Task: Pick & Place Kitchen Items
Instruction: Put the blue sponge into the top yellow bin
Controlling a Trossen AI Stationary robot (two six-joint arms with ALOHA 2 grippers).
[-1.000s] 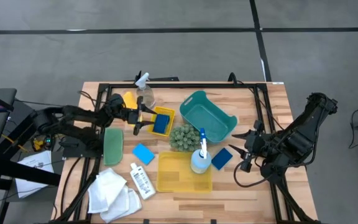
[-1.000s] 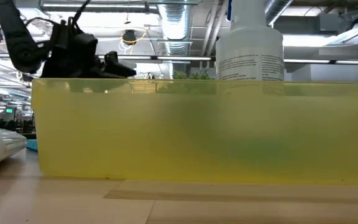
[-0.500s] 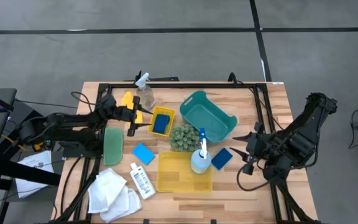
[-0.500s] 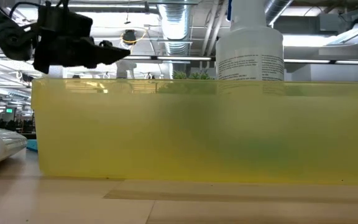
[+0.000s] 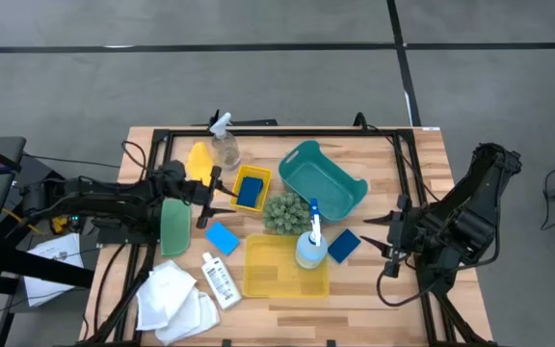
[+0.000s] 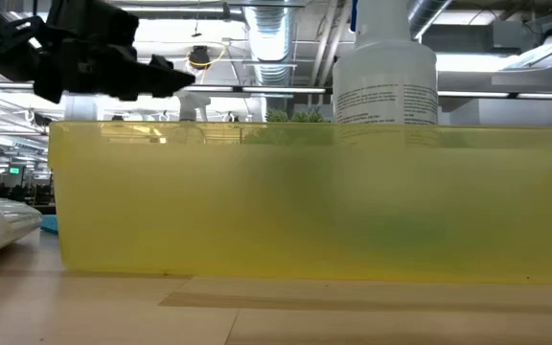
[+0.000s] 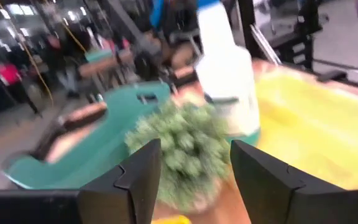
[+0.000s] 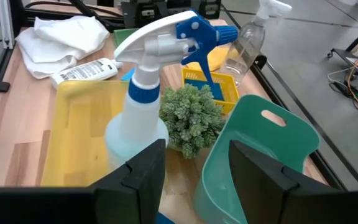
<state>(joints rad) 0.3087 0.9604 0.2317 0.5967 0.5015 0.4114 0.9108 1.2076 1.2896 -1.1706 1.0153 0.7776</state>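
My left gripper (image 5: 210,198) hovers open over the table's left part, just left of the small yellow bin (image 5: 250,185) that holds a blue sponge (image 5: 250,192). Nothing is between its fingers; its wrist view looks past them at the green bumpy ball (image 7: 185,149). My right gripper (image 5: 382,237) waits open at the right, beside another blue sponge (image 5: 343,245). A blue-and-white spray bottle (image 5: 311,243) stands by the large yellow bin (image 5: 285,268). A third blue sponge (image 5: 222,237), a small white bottle (image 5: 220,280) and white cloths (image 5: 176,299) lie on the wood.
The teal basket (image 5: 321,181) lies at the middle right. At the far left are a clear spray bottle (image 5: 224,145) and a yellow piece (image 5: 198,159), with a green piece (image 5: 174,224) under my left arm. A black frame runs round the table's edges.
My left gripper has drawn back from the small yellow bin toward the table's left and near edges, risen a little and rolled about its own axis. The blue sponge stays in the bin.
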